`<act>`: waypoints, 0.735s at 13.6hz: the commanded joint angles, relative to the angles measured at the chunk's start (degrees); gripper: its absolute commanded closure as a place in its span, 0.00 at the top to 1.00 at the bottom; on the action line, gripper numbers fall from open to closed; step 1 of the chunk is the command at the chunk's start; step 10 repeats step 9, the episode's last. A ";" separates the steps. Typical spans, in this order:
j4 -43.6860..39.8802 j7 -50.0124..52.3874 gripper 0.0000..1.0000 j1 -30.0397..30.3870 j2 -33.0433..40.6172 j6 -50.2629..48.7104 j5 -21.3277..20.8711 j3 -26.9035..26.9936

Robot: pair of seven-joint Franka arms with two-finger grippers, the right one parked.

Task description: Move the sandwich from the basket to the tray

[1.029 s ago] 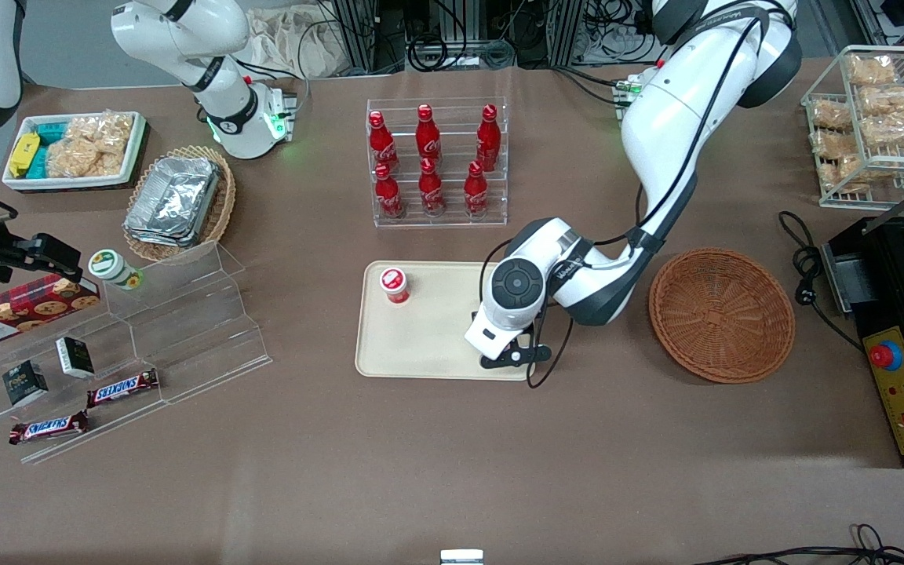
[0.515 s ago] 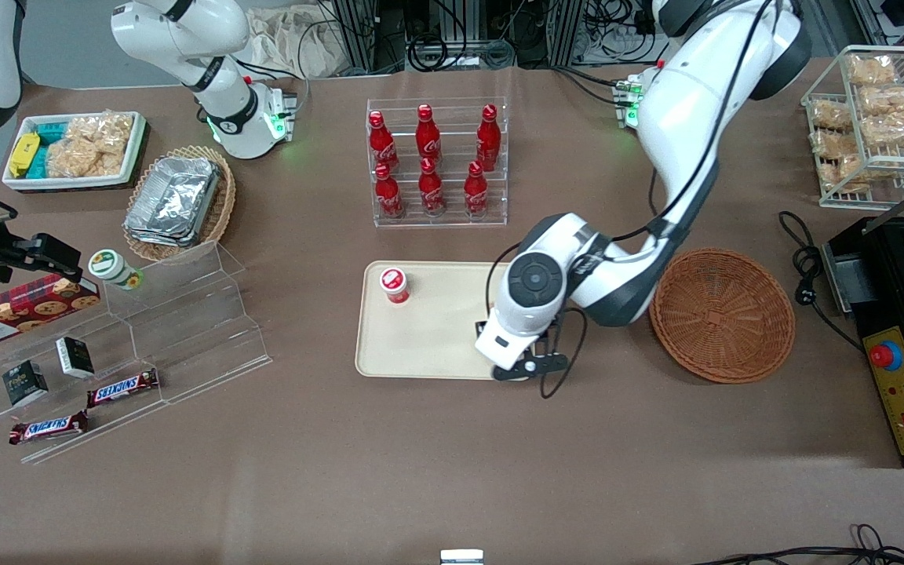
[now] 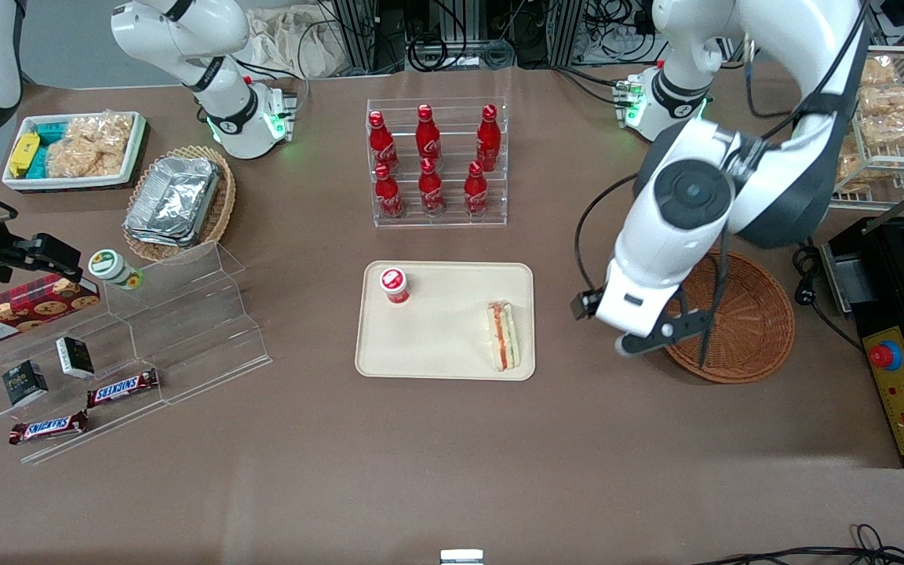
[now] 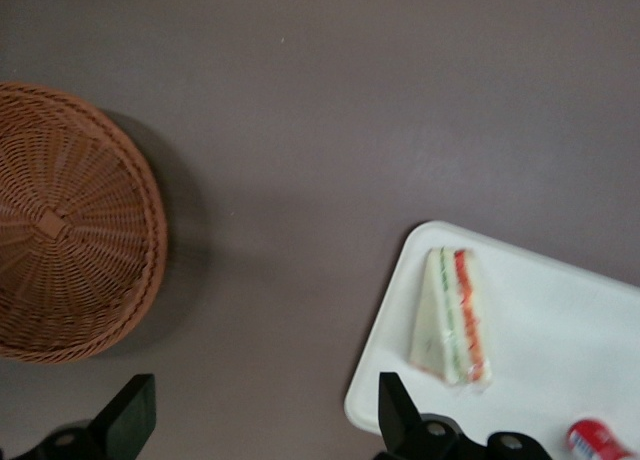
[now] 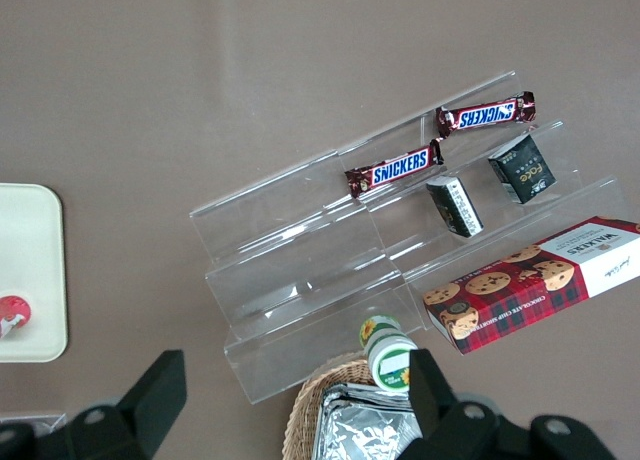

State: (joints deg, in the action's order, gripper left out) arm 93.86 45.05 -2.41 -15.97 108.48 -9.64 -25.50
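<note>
The gripper [image 3: 660, 336] hangs over the brown-covered table [image 3: 452, 455] with its fingers spread wide. The matte cloth runs beneath it and well away toward the parked arm's end. Farther from the front camera than the gripper, at the table's edge, metal frame legs [image 3: 358, 31] stand among black cables [image 3: 460, 51]. Grey floor [image 3: 67, 39] shows there too, toward the parked arm's end. Nearer the camera than the gripper, a faint pale sheen lies on the cloth.
</note>
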 commanded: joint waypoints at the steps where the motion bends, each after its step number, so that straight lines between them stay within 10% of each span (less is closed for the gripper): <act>1: 17.39 -13.52 1.00 6.87 16.02 3.59 7.15 -0.26; 10: 2.42 -36.34 1.00 15.95 12.65 -14.41 10.43 5.89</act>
